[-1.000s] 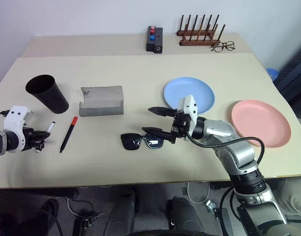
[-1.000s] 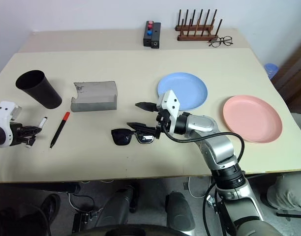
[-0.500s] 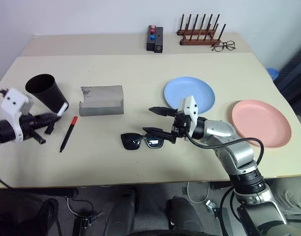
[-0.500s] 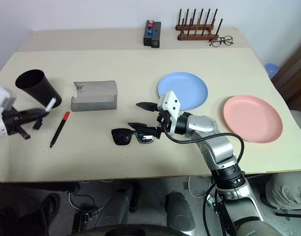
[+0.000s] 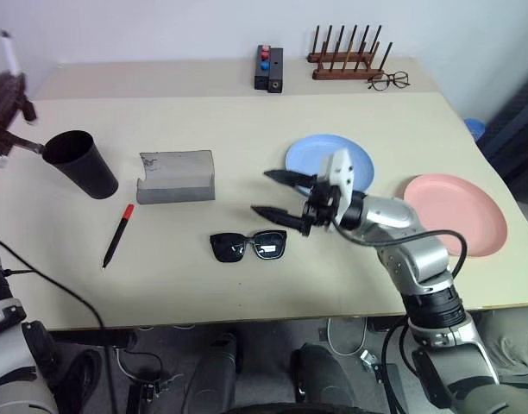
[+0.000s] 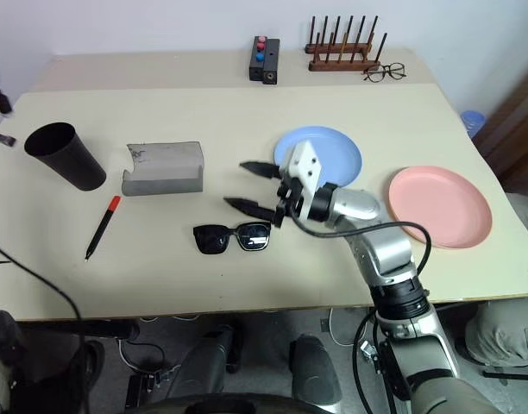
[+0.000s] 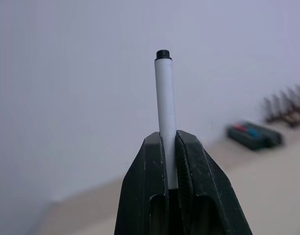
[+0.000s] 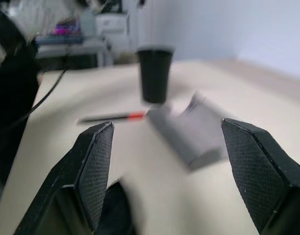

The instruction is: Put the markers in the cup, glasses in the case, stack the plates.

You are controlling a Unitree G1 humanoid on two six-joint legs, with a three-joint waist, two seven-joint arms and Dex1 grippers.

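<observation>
From the head camera, you see the left gripper (image 5: pixel 7 82) raised at the table's far left edge, just beside the cup (image 5: pixel 81 163), while the right gripper (image 5: pixel 277 193) hangs wide open just above the sunglasses (image 5: pixel 248 246), with the red-capped marker (image 5: pixel 116 235) lying near the cup, the case (image 5: pixel 176 177) beside it and the blue plate (image 5: pixel 330 160) and pink plate (image 5: pixel 455 214) apart. At the left wrist, the fingers (image 7: pixel 191 188) are clamped on the white marker (image 7: pixel 164 115), which stands upright, so centre it over the cup's mouth and tip it point-down before you let go. Looking along the right wrist, the spread fingers (image 8: pixel 93 169) frame the cup, marker and case; keep that arm parked.
</observation>
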